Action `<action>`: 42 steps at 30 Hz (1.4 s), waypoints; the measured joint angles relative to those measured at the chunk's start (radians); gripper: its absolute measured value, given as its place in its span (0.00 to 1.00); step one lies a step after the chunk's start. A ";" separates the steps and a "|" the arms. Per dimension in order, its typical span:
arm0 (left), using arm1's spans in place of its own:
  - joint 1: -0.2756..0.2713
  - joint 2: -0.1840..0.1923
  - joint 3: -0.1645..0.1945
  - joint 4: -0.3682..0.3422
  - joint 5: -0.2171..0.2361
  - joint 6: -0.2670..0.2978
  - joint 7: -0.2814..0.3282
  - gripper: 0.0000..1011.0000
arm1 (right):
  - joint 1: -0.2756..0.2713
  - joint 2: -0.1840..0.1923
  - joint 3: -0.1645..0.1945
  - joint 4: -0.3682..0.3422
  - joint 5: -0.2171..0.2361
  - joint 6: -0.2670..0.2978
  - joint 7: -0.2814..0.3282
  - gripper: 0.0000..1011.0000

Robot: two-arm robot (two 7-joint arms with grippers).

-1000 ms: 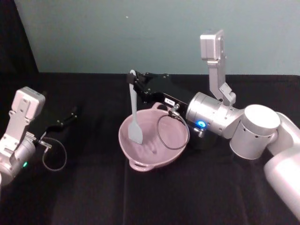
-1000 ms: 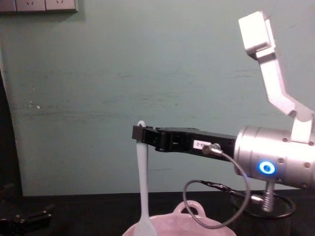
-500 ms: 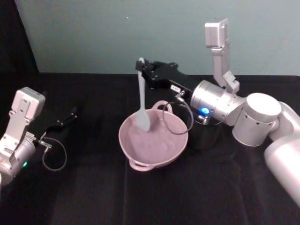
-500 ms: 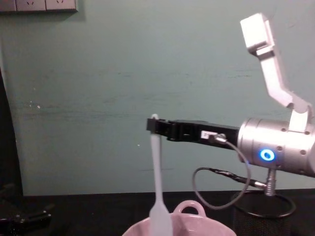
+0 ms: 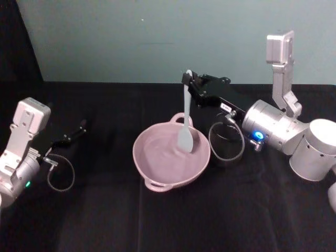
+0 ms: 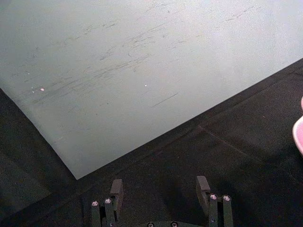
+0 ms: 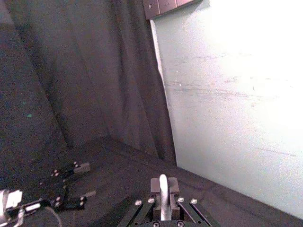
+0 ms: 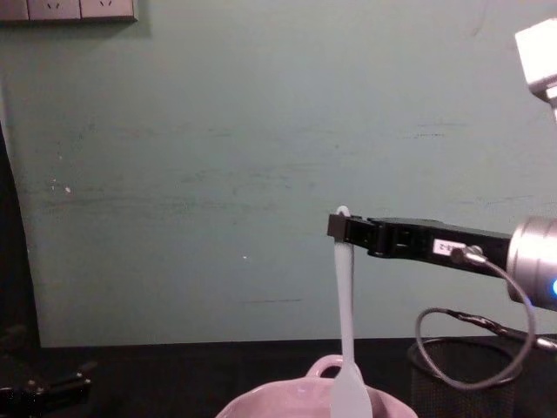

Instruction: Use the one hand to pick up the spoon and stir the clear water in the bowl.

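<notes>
White spoon (image 5: 185,119) upright in right hand (image 5: 188,79), head over pink bowl (image 5: 137,157), perhaps touching water (image 5: 160,152).

Chest view. The right gripper (image 8: 341,228) reaches in from the right edge, its black fingers closed on the top of the spoon's (image 8: 346,313) handle. The spoon hangs nearly upright, its flat head dipping behind the rim of the pink bowl (image 8: 261,401) at the lower edge. A grey cable (image 8: 421,326) loops below the gripper, in front of a black mesh cup (image 8: 474,359). The left gripper (image 8: 74,381) lies low at the lower left.
</notes>
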 joint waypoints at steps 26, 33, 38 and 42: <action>0.000 0.000 0.000 0.000 0.000 0.000 0.000 1.00 | 0.024 -0.053 -0.091 -0.003 -0.008 0.018 0.042 0.11; 0.000 0.000 0.000 0.000 0.000 0.000 0.000 1.00 | 0.094 -0.098 -0.106 0.097 -0.017 0.003 0.061 0.11; 0.000 0.000 0.000 0.000 0.000 0.000 0.000 1.00 | 0.127 -0.110 -0.103 0.150 -0.021 -0.001 0.067 0.11; 0.000 0.000 0.000 0.000 0.000 0.000 0.000 1.00 | 0.131 -0.101 -0.090 0.157 -0.021 -0.001 0.066 0.11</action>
